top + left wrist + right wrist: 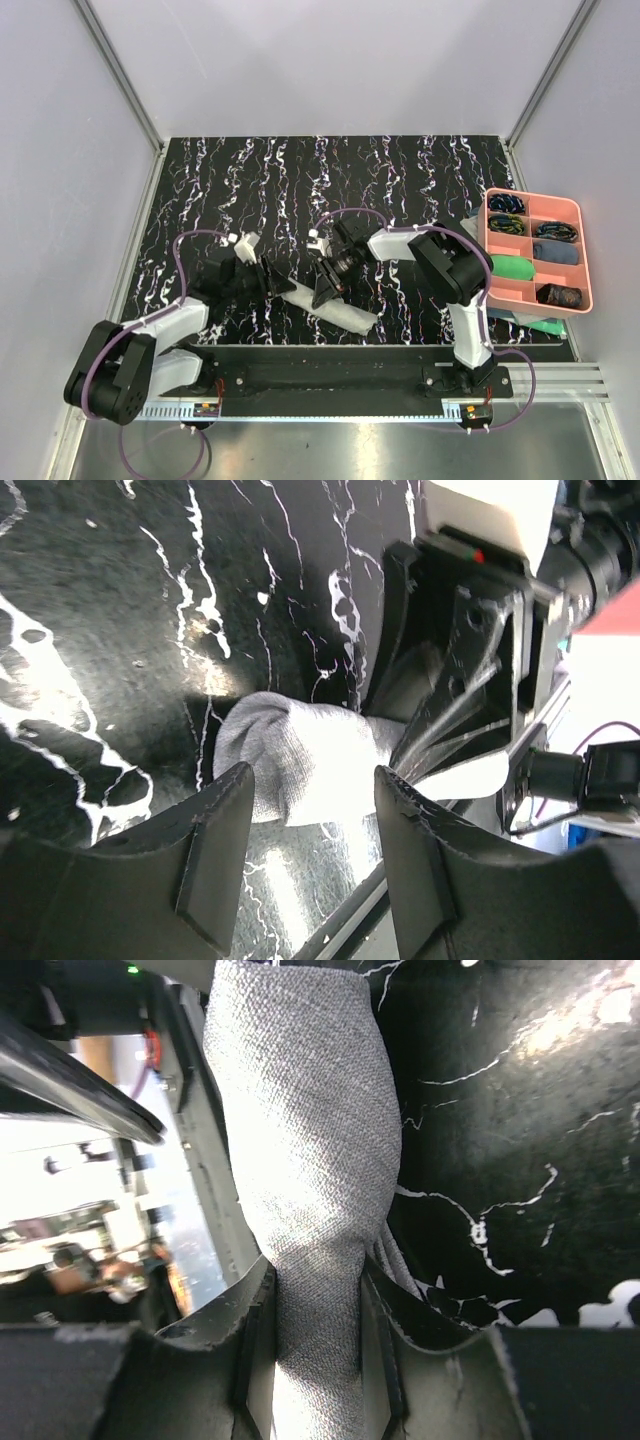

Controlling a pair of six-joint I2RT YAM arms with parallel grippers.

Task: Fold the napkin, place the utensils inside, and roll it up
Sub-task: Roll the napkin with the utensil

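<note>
The napkin [335,310] lies rolled into a pale grey tube on the black marbled table, close to the near edge. In the right wrist view the napkin roll [300,1130] runs between the fingers of my right gripper [318,1290], which is shut on it and pinches it narrower. The right gripper [327,288] sits over the middle of the roll. My left gripper [312,785] is open, with the rounded end of the roll [290,760] between its fingertips. From above, the left gripper [268,279] is at the roll's left end. The utensils are hidden.
A pink tray [587,262] with compartments of folded cloths stands at the right edge, a bright green cloth [510,268] in one compartment. A teal cloth [545,326] pokes out beneath it. A black mounting rail [330,375] runs along the near edge, just in front of the roll.
</note>
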